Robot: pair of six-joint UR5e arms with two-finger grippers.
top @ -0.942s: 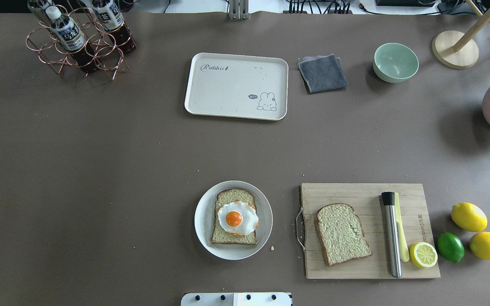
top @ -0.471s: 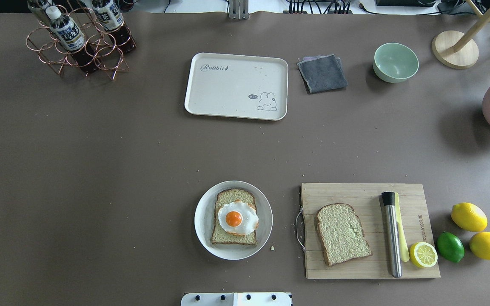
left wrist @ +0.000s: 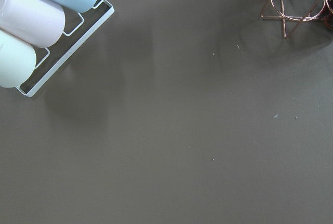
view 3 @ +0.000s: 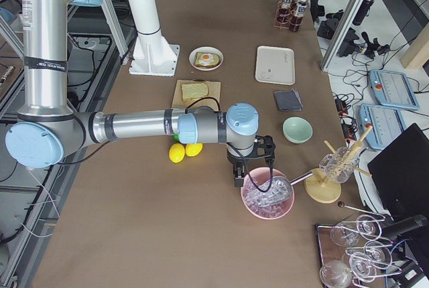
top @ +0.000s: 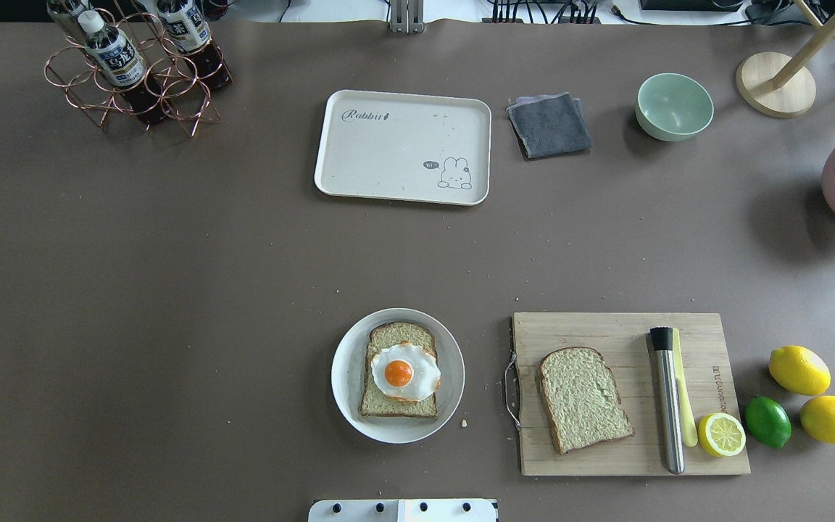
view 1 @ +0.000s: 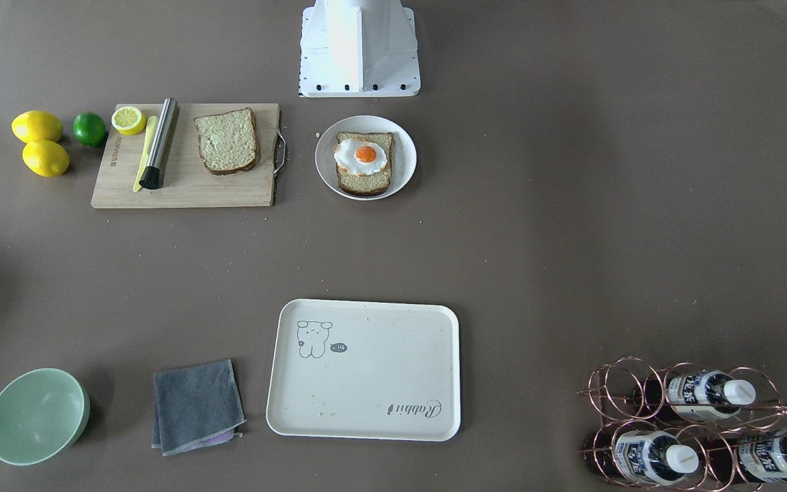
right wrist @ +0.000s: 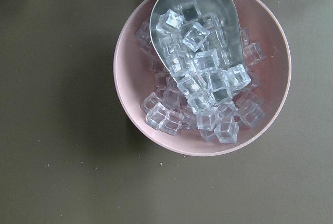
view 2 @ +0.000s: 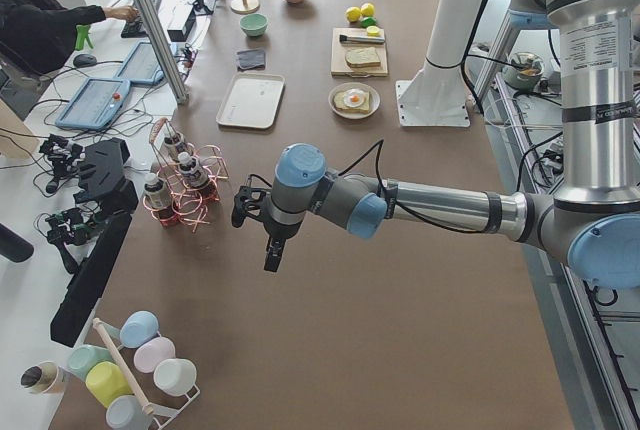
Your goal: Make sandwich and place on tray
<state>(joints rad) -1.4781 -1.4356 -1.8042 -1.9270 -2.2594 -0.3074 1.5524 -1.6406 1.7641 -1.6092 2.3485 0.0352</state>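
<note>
One slice of speckled bread [top: 398, 406] lies on a round white plate [top: 345, 377] with a fried egg [top: 404, 373] on top. A second slice [top: 583, 397] lies on the wooden cutting board [top: 606, 330]. The cream tray [top: 403, 145] sits bare at the far middle of the table. My left gripper [view 2: 262, 240] hangs over bare table near the bottle rack, far from the food. My right gripper [view 3: 249, 164] hangs over the pink ice bowl. Both show only in the side views, so I cannot tell whether they are open or shut.
A copper rack of bottles [top: 135, 65], a grey cloth [top: 549, 125] and a green bowl [top: 673, 106] stand along the far side. A pink bowl of ice cubes [right wrist: 130, 99] holds a metal scoop. Lemons [top: 799, 370] and a lime are by the board, and a steel cylinder [top: 667, 402] is on it.
</note>
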